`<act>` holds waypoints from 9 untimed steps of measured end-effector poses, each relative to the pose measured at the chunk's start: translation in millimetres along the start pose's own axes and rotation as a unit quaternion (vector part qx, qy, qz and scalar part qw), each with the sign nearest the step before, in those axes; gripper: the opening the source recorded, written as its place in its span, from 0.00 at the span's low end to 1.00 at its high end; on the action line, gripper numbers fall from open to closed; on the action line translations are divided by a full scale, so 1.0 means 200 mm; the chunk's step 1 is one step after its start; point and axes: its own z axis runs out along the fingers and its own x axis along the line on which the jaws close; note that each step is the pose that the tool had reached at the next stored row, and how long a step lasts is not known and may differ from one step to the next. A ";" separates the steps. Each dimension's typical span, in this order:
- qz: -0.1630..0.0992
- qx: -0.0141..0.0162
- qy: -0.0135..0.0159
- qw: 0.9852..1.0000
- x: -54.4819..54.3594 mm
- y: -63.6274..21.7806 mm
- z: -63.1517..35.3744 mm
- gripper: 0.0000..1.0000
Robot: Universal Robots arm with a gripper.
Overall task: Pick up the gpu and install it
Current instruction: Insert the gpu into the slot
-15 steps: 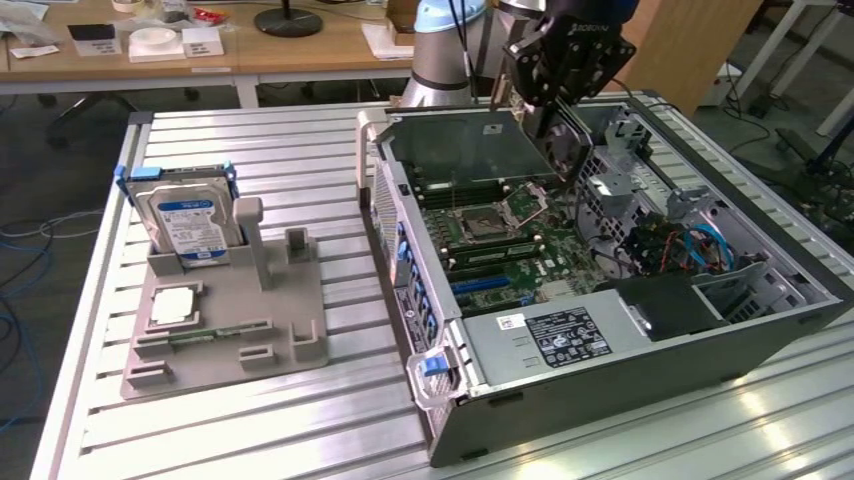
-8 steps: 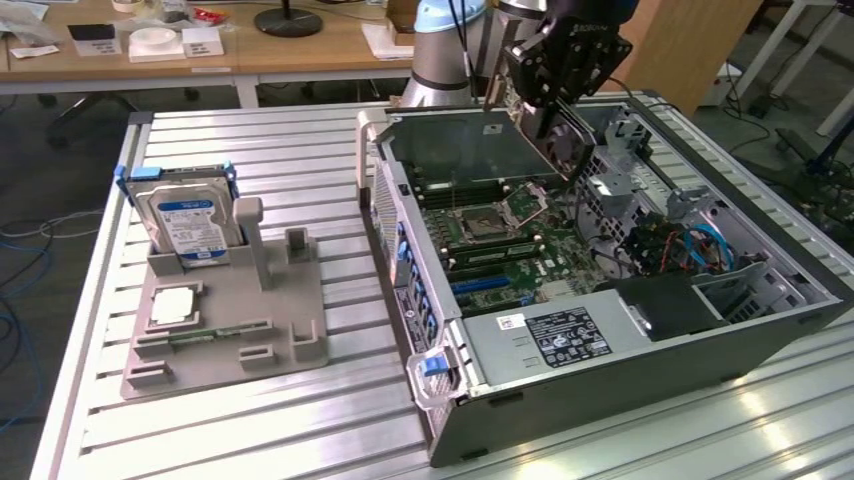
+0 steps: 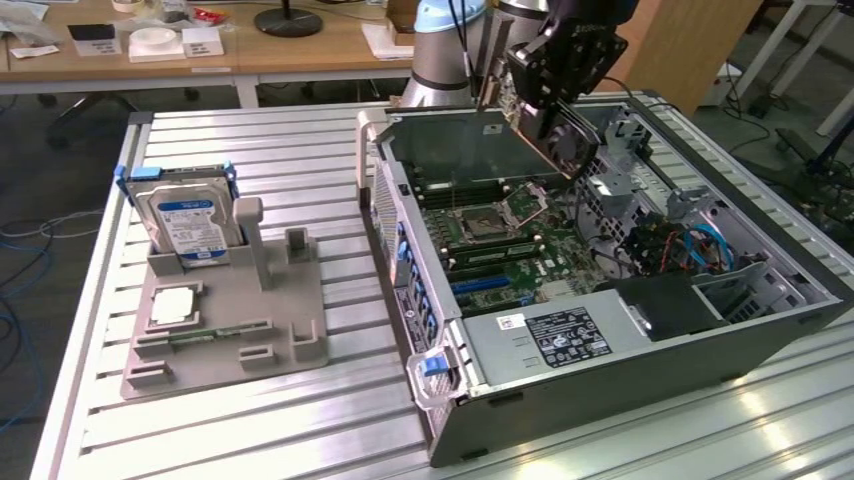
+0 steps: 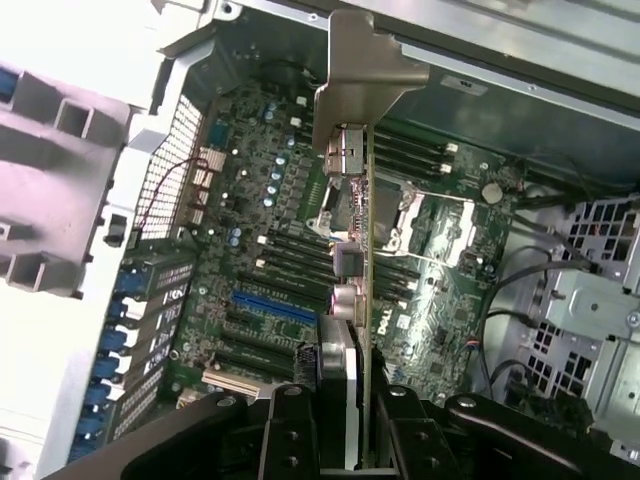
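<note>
My gripper (image 3: 563, 95) hangs over the open computer case (image 3: 441, 370), shut on the gpu (image 3: 555, 145). The gpu is a thin dark card with a brownish edge, held upright above the motherboard (image 3: 501, 235) and clear of it. In the wrist view the gpu (image 4: 362, 250) runs edge-on between my black fingers (image 4: 290, 435), with its silver metal bracket (image 4: 362, 70) at the far end. My gripper (image 4: 345, 445) clamps the card's near end. Below the card lie the motherboard (image 4: 250, 210), the processor socket (image 4: 415, 215) and a blue expansion slot (image 4: 275, 305).
A grey fixture (image 3: 287, 345) on the exterior view's left carries a silver hard drive (image 3: 187, 225) and a small square chip (image 3: 176, 303). Inside the case sit a power supply (image 3: 561, 335), drive cages (image 3: 614, 185) and blue cables (image 3: 694, 245). Desks stand behind.
</note>
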 end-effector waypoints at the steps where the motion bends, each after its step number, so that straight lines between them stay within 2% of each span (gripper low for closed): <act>1: -0.007 0.000 0.000 1.000 0.00 0.000 0.000 0.28; 5: -0.038 0.000 0.002 0.999 0.00 0.000 0.000 0.28; 9: -0.069 -0.001 0.003 0.998 0.00 0.000 0.000 0.28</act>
